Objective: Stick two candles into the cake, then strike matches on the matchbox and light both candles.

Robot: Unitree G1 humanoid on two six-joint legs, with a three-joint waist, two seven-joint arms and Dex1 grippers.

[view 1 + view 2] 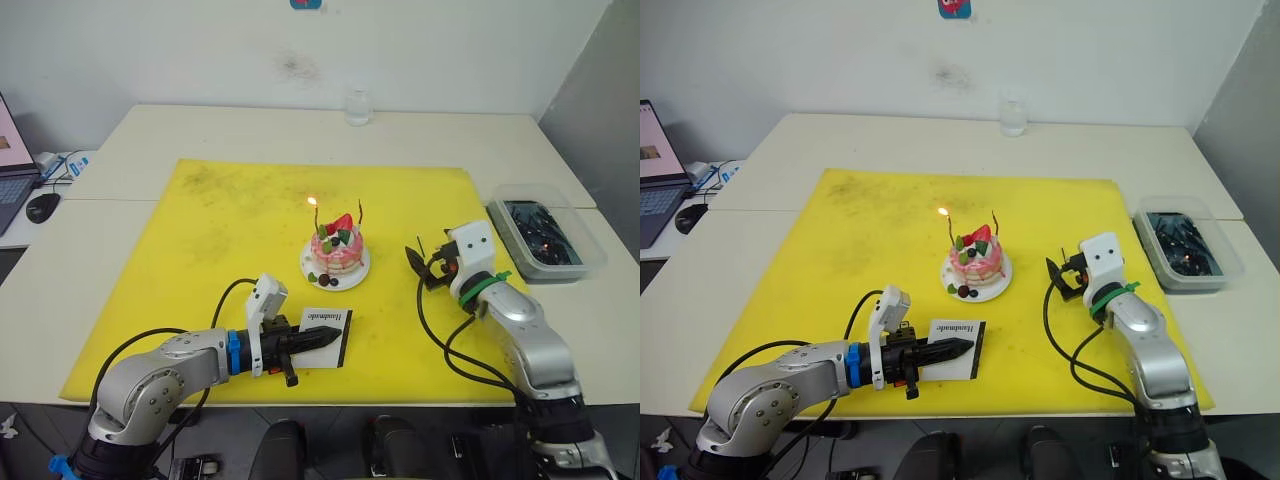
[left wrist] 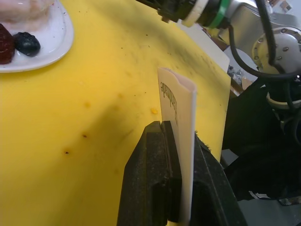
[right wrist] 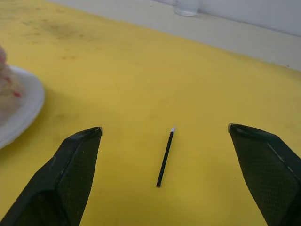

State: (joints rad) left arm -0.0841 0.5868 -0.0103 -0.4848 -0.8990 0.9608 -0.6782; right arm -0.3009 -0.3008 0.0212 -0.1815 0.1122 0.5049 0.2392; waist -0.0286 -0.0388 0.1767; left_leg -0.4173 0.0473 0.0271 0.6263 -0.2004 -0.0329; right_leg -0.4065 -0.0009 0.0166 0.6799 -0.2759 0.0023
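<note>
Both jaws differ: left gripper (image 2: 181, 155) clamps matchbox (image 2: 181, 117); right gripper (image 3: 164, 141) wide.

Matt yellow mat (image 1: 220, 240) with dark scuffs, smooth white card-like matchbox (image 2: 181, 117), glossy white plate (image 2: 51, 40), rough-textured black left gripper fingers (image 2: 150, 179), clear plastic tub (image 1: 548, 238), clear glass (image 1: 358, 105)

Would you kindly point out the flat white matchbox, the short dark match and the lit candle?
Flat white matchbox (image 2: 181, 127): left wrist view, upright lettered face.
Short dark match (image 3: 165, 158): right wrist view, mid-stick.
Lit thin candle (image 1: 315, 218): left eye view, stem below flame.
</note>
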